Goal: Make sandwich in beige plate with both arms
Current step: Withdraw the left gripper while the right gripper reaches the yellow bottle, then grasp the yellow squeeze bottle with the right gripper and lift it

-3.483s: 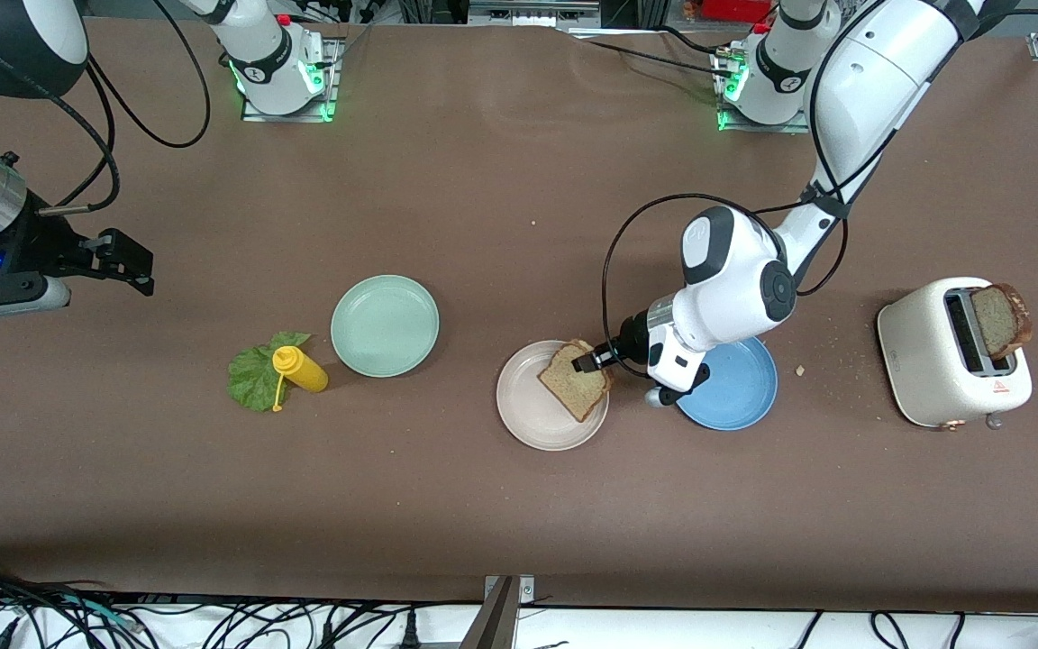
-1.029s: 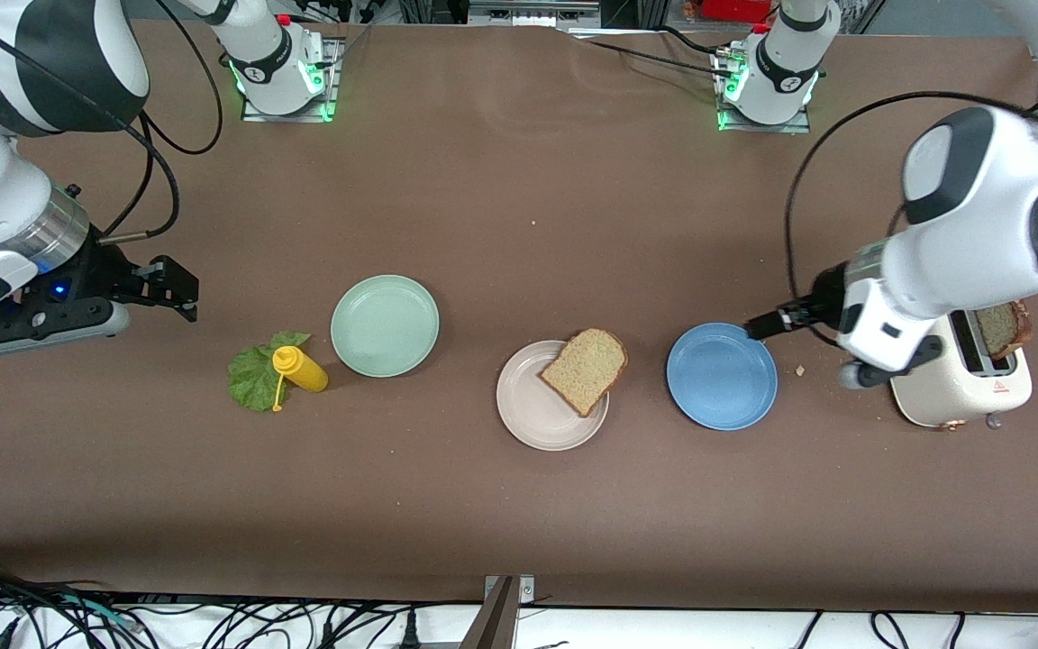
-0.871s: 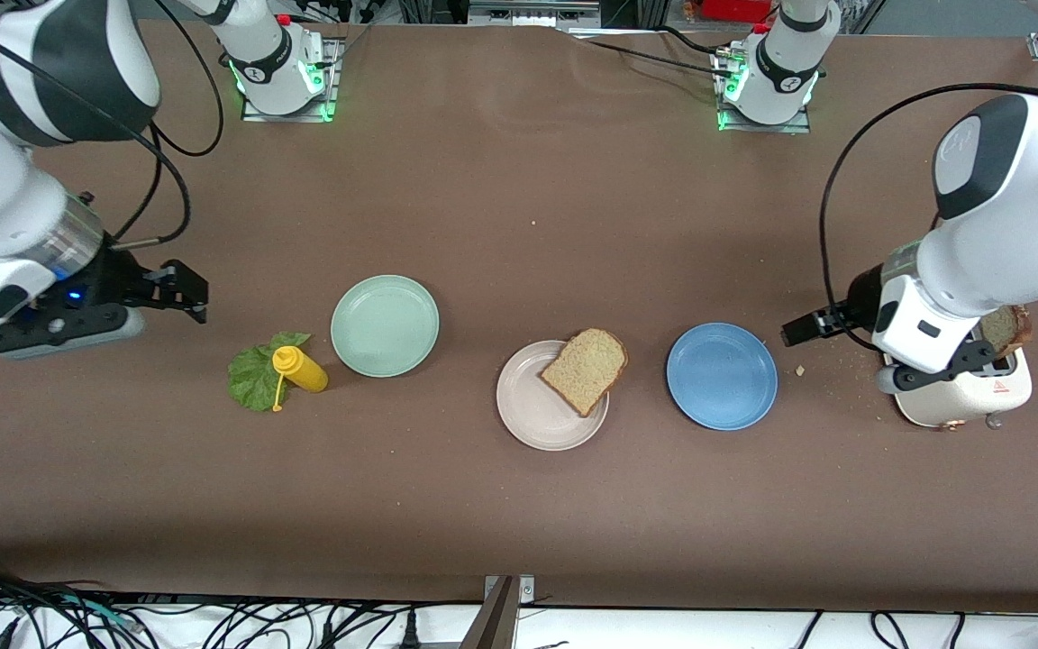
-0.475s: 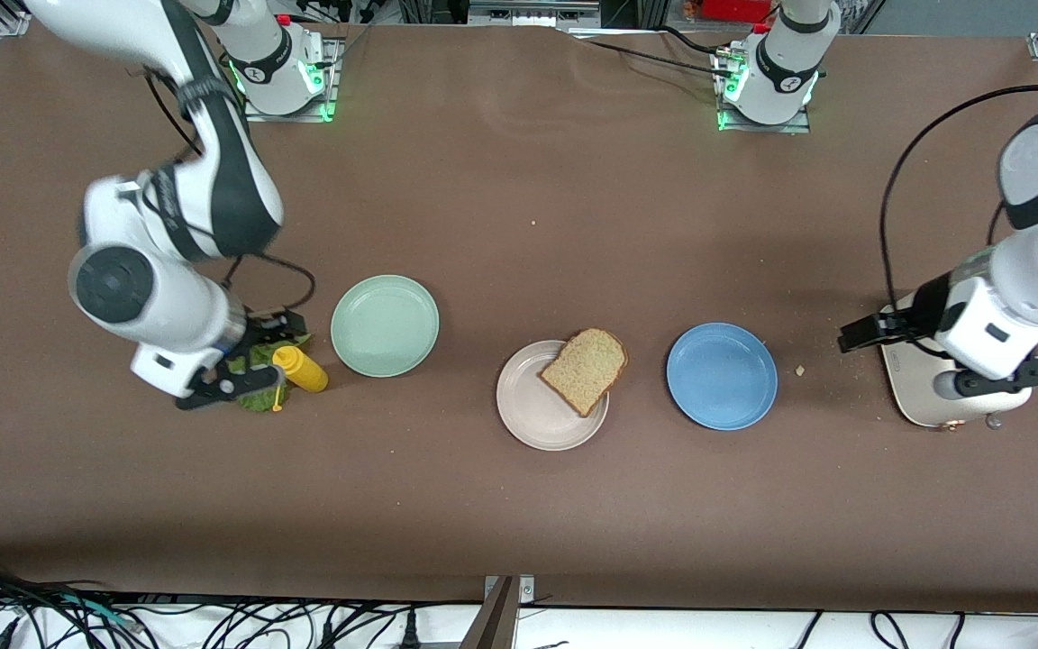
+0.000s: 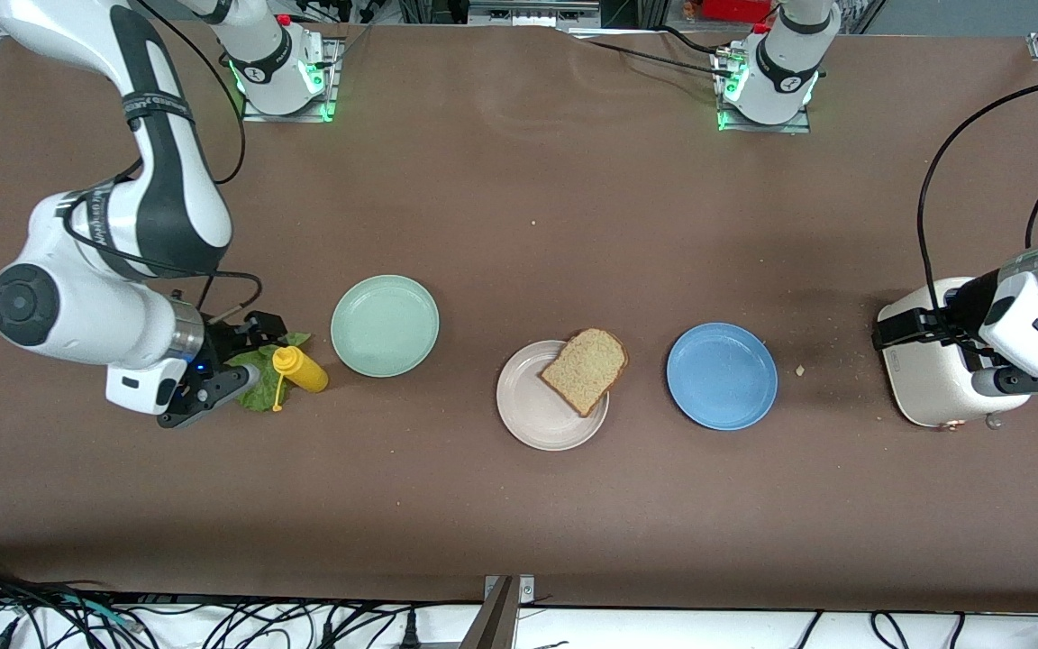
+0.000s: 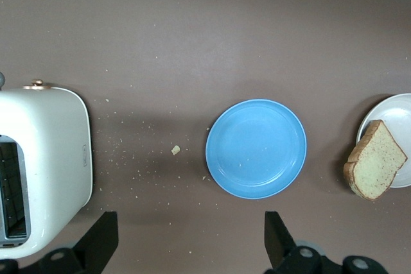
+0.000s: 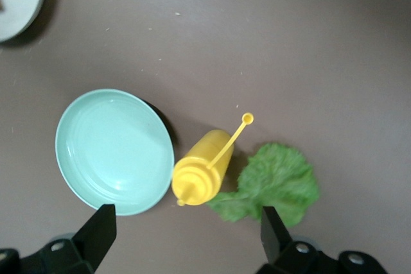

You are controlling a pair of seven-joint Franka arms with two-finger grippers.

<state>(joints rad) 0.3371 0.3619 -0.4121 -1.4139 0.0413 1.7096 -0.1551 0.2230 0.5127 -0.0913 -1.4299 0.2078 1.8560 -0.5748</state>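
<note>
With one bread slice [image 5: 585, 369] on the beige plate [image 5: 532, 415], our open right gripper [image 7: 186, 239] hovers over the lettuce [image 7: 275, 184]; left gripper [image 6: 191, 242], wide, over the toaster [image 5: 929, 379]; next, pinch the leaf.

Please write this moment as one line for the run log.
right gripper: open, over lettuce leaf | left gripper: open, over toaster | bread slice: on beige plate

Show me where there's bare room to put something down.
Bare: inside the mint plate and blue plate, and the table nearer the camera than all plates. Crowded: lettuce and mustard bottle under the right gripper; the left gripper over the toaster.
</note>
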